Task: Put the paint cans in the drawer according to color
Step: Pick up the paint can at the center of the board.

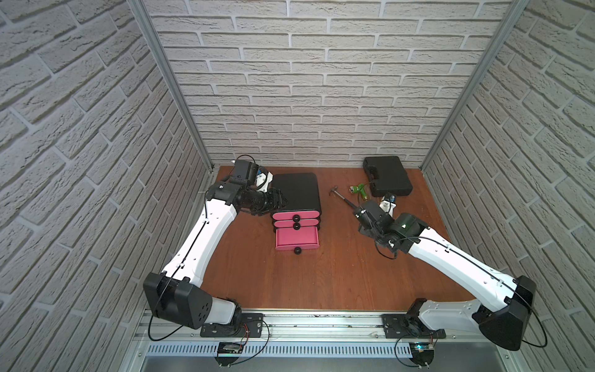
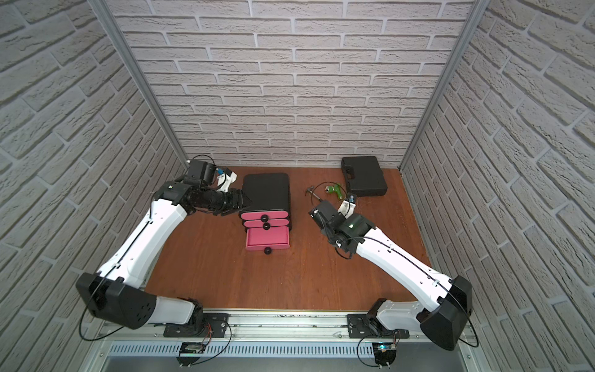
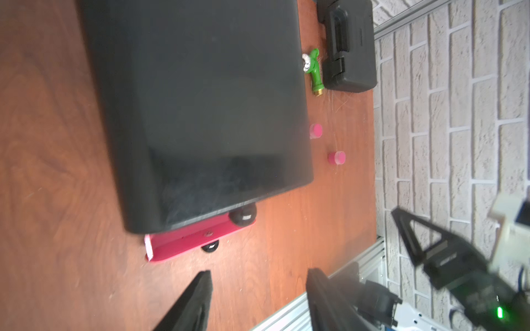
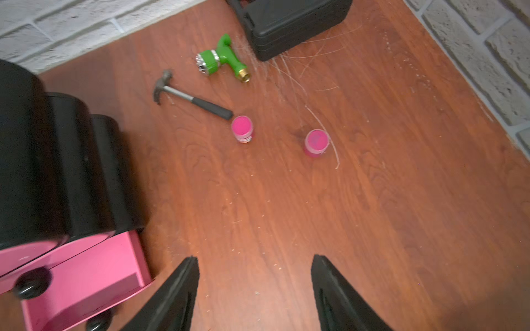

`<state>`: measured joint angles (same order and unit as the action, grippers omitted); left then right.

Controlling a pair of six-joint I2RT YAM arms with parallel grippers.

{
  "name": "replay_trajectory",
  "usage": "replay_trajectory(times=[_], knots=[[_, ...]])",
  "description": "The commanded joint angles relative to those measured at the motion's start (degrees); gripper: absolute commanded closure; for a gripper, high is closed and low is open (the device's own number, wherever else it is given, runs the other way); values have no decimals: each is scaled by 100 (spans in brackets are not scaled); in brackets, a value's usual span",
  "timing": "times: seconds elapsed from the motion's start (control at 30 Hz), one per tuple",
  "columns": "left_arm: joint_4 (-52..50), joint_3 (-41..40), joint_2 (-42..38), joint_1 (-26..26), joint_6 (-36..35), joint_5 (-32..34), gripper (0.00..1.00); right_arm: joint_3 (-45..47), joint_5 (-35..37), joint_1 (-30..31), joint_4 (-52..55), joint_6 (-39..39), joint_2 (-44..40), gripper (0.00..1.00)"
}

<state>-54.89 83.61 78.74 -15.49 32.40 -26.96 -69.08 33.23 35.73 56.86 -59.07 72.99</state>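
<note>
Both hands spread and empty right now. Left hand [image 3: 258,301] hovering at the flank of the drawer chest [image 1: 296,193], jaws apart, nothing between. Right hand [image 4: 255,292] wide open too, poised over bare surface [image 4: 387,215], pointed toward the cans. Bottom drawer [image 1: 297,238] standing pulled out and looking empty; upper two shut.

One pink paint can [image 4: 242,129] upright just off the grip end of the hammer [image 4: 189,97], touching or a whisker shy, too blurred to call. Other pink paint can [image 4: 316,142] upright close by, out in the open. Both to the right of the chest, well apart from the drawer. No yellow or orange in sight; presumably sorted behind the shut fronts.

Now the dangers. Going for the can by the hammer: risk of clipping that handle with a finger, tipping the jar, sending it rolling across the surface. Tiny round body, smooth lid: an off-centre squeeze likely to squirt it free. On the way down into the drawer: risk of catching its front lip or the shut fronts above. Left hand so near the chest: one stray nudge enough to shove it and skew the open drawer. Both arms converging over that drawer: a collision hazard as well.

Elsewhere: green nozzle [image 4: 220,58] and black tool case [image 4: 292,23] further back, clear of the route. In both top views, cans hidden behind the right wrist.
</note>
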Motion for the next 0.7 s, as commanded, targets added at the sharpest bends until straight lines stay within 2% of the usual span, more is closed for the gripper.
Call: replay_trajectory(times=[0.0, 0.1, 0.17, 0.33, 0.5, 0.67], knots=[[-454, -118, -500, -6, 111, 323, 36, 130, -839, -848, -43, 1046, 225, 34], [-656, -240, -763, 1, 155, 654, 23, 75, -1446, -1545, -203, 1576, 666, 36], [-760, -330, -871, 2, 163, 869, 2, -68, -1648, -1838, -206, 1841, 978, 37], [-905, -518, -1152, 12, 230, 1450, 2, -478, -2175, -2502, -150, 2294, 1743, 43], [-1005, -608, -1405, 37, 376, 2011, 1, -708, -2529, -2956, -388, 2525, 2303, 44], [-1074, -614, -1577, 42, 469, 2419, 2, -876, -2788, -3293, -635, 2479, 2665, 35]])
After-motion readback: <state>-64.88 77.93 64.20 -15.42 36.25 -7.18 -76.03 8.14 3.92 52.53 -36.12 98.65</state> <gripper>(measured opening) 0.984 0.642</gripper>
